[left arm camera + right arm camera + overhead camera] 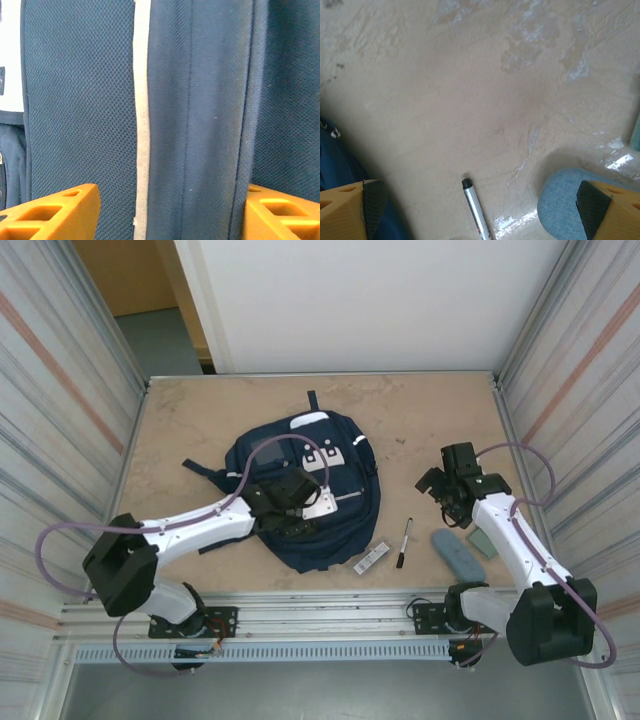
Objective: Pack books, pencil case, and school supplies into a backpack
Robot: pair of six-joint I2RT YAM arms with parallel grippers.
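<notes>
The navy backpack (pixel 330 455) lies flat in the middle of the table. My left gripper (pixel 295 512) hovers low over its front, open; close-up, its orange fingers (pixel 55 215) straddle the backpack's fabric (pixel 200 100) and a pale stripe (pixel 142 125), with nothing clamped. My right gripper (pixel 435 490) is open above bare table to the backpack's right. Below it lie the black pen (pixel 403 543), the white-and-black bar (pixel 371 558) and the grey-blue pencil case (pixel 455 552). In the right wrist view the pen (pixel 475 210) lies between the open right gripper's (pixel 480 210) fingers and the pencil case (pixel 560 210) sits by the right fingertip. The books are out of view.
A small flat teal-grey piece (pixel 482 540) lies right of the pencil case. Metal walls close in the table (pixel 200 420) on the left and right, with a rail along the near edge. The backpack's edge (pixel 335 165) shows beside my right gripper's left finger.
</notes>
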